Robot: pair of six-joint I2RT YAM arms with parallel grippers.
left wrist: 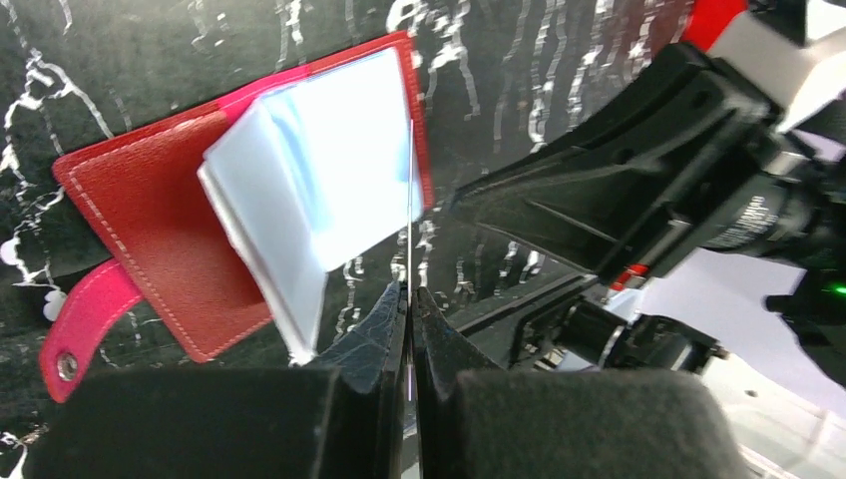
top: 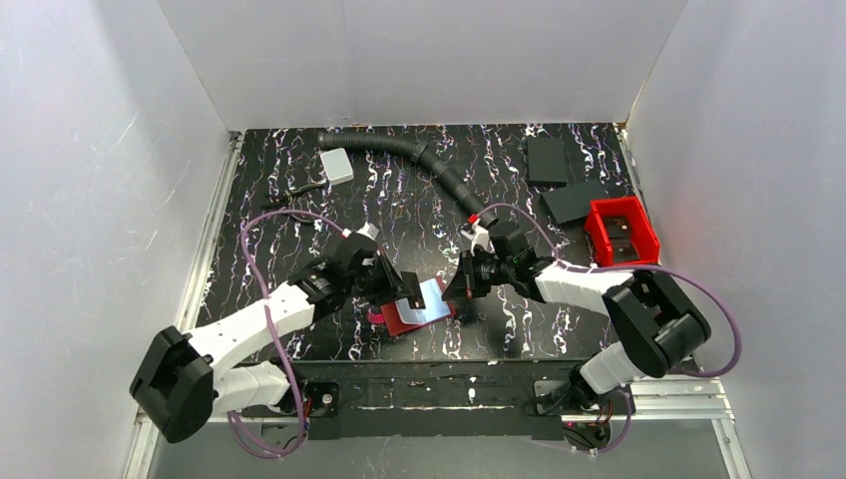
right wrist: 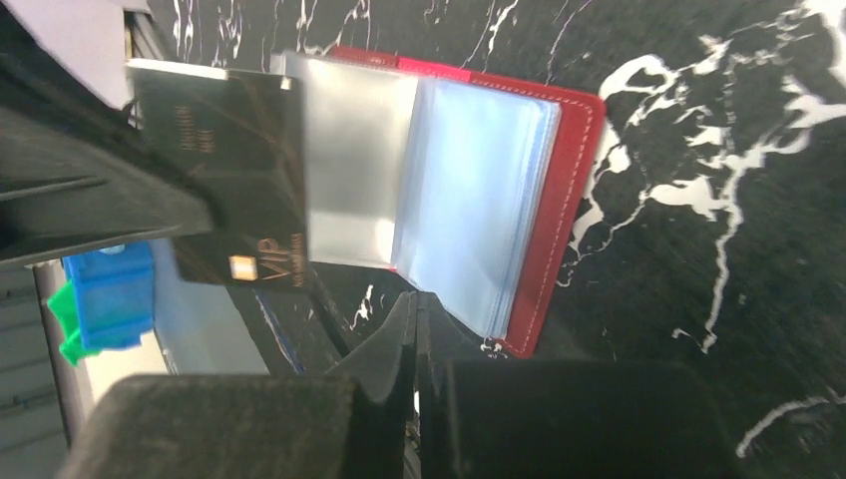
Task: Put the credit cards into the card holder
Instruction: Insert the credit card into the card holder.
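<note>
Top view: red wallet [top: 397, 323] lies open on the black marbled table [top: 299, 160], near the front edge, between the two arms. Left gripper [top: 409, 298] is down at the wallet's left side, right gripper [top: 458, 293] at its right side. A black card [top: 432, 297] sits over the wallet between them. Back right: red bin [top: 643, 239], two black slabs [top: 547, 160]. Black hose [top: 424, 155] runs across the back, small grey box [top: 337, 165] beside its left end.

Left wrist: jaws pinched tight on the card, seen edge-on as a thin line rising from the tips. The card's far end reaches the wallet's clear sleeves [left wrist: 329, 160], which are fanned up off the red cover. Pink clasp tab [left wrist: 85, 319] lies flat on the table, sticking out from the cover. Right gripper is just beside the sleeves.

Right wrist: card shows a dark face with "VIP" lettering, held from the left. Its edge overlaps the first clear sleeve. Right jaws are closed, tips at the lower edge of the sleeve stack. Can't tell if a sleeve is pinched between them.
</note>
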